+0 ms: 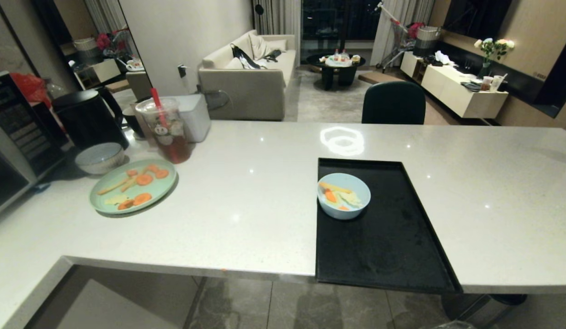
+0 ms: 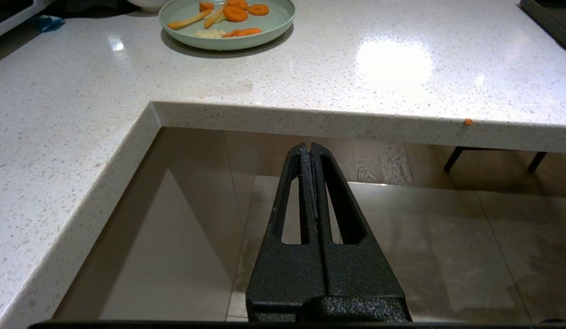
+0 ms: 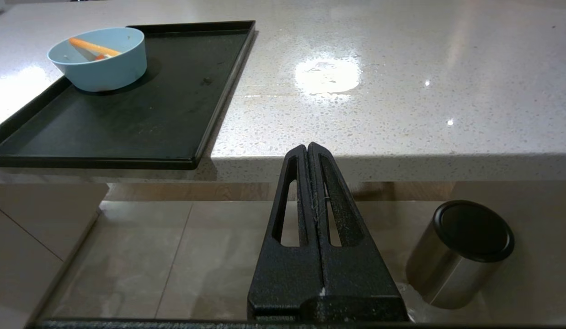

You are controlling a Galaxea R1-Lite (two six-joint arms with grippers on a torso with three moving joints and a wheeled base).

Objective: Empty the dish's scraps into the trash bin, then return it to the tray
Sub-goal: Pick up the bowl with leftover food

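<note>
A pale speckled stone tabletop (image 1: 246, 201) is stretching across a dim living room, with a beige sofa (image 1: 251, 77), a dark chair (image 1: 393, 103) and a low white sideboard (image 1: 452, 87) sitting beyond it. The left gripper (image 2: 309, 147) is hanging below the tabletop's edge over the tiled floor (image 2: 402, 237), its fingers pressed together on nothing. Ahead of it and higher, a green plate (image 2: 264, 27) of carrot slices is resting on the tabletop, with a lidded drink cup (image 1: 166, 130), a speckled bowl (image 1: 100, 157) and a black kettle (image 1: 87, 118) crowding behind the plate. The right gripper (image 3: 307, 147) is also hanging below the edge, fingers together and empty. Up and to its left, the tray (image 3: 141, 114) is overhanging the tabletop's near edge, and the dish (image 3: 99, 58) is sitting on the tray's far left part, holding the scraps (image 1: 339, 195). A steel bin with a black lid (image 3: 461, 253) is standing on the floor just to the right gripper's right.
</note>
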